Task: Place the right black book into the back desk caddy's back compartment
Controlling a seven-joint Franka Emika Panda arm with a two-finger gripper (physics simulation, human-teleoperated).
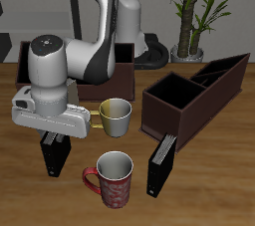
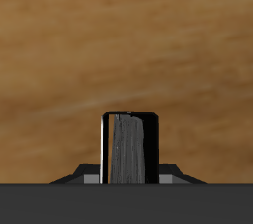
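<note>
Although it stands upright on the table [image 1: 209,195], the right black book [image 1: 55,154] is a thin, stiff hardcover, probably light, with smooth covers that may slip under a weak pinch. It sits near the table's front edge, directly beneath the hand [image 1: 55,138], with a red patterned mug [image 1: 114,178] just beside it and an olive mug [image 1: 117,116] a little farther back. The other black book [image 1: 162,162] stands beyond the red mug, well apart from the first.

From the wrist view the book [image 2: 131,149] shows its pale page edges between dark covers, so its long axis runs straight up towards the hand [image 2: 131,175]. The best hold looks to be across the two covers near the top edge, squeezing its thin dimension.

The hand straddles the book's top, and it is already pinching; the fingers are against both covers in the wrist view.

The back desk caddy [image 1: 124,53] lies at the far side of the table, partly hidden behind the arm, while a long narrow caddy [image 1: 194,96] stands nearer.
</note>
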